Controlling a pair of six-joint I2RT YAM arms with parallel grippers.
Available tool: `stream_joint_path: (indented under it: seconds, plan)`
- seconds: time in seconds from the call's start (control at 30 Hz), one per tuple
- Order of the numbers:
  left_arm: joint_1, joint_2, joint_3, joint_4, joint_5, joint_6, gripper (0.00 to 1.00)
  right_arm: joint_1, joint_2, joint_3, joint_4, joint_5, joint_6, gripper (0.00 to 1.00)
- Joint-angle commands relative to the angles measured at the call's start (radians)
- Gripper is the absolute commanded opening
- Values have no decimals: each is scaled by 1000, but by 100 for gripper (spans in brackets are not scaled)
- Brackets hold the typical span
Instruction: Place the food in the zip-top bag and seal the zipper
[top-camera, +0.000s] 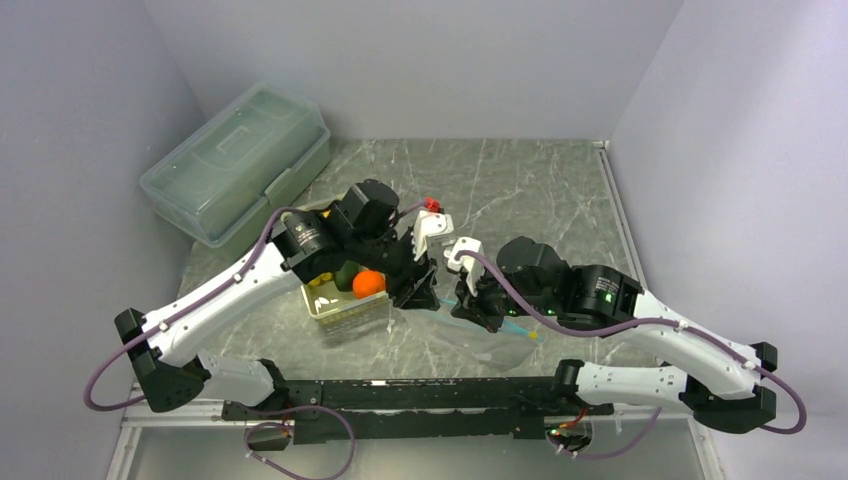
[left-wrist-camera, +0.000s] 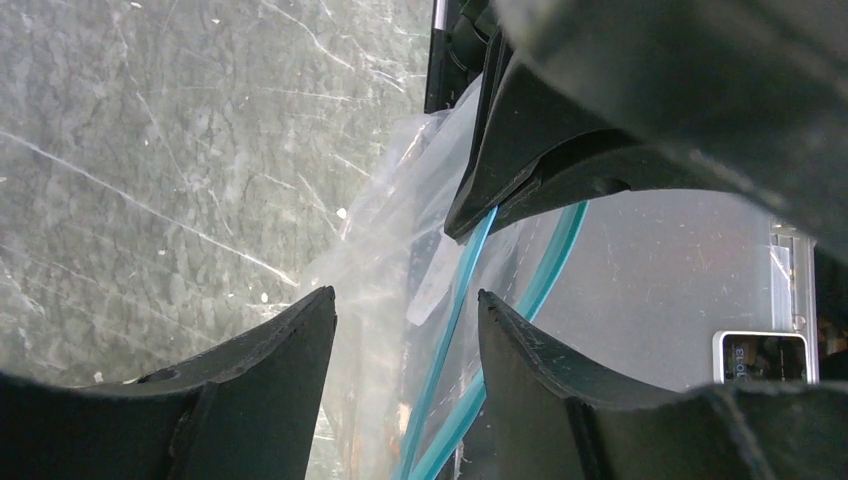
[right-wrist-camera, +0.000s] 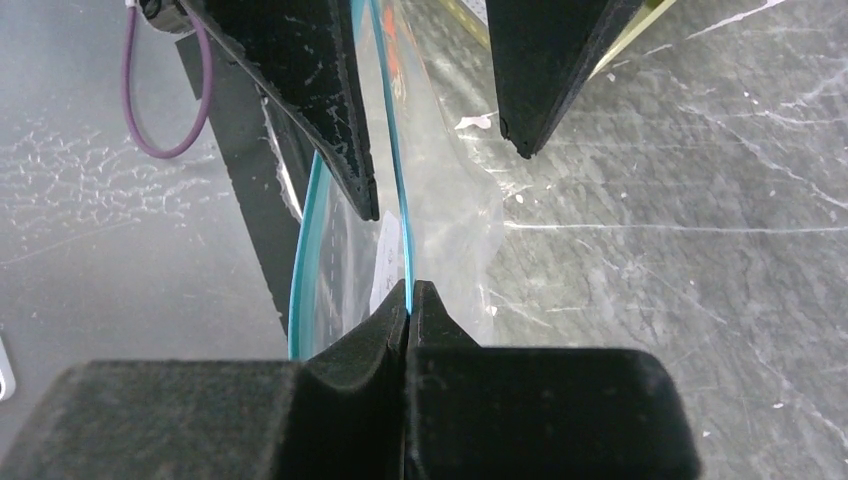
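1. Grey-green veined stone makes up the counter, shut in by plain lavender walls.
2. One translucent, ribbed, lidded storage box sits at the far left.
3. One pale perforated plastic basket holds the food. At least four pieces can be counted: a round orange piece, a dark green piece and more than one yellow piece. The left arm covers the rest.
4. One zip-top bag, clear and crinkly, lies just right of the basket, between the two arms. Its outline is hard to trace against the stone.
5. Its zipper shows as two thin teal lines bowed apart, so the mouth gapes.
6. On the right pincer, the matte black wedge-shaped fingers are pressed together on one teal line.
7. On the left pincer, the fingers are spread wide, gripping nothing, with bag film between them. In the right wrist view one of its fingers sits between the two teal lines.
8. Whether anything lies inside the bag cannot be told.
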Motion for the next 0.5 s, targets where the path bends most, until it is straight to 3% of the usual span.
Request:
stream_joint_path:
  seconds: [0.0, 0.47]
  plan:
    - [-14, -45, -36, 3, -1, 16, 60, 0, -52, 38, 122, 11, 20, 0]
    - [-14, -18, -22, -22, 16, 23, 57, 1, -87, -9, 184, -36, 39, 0]
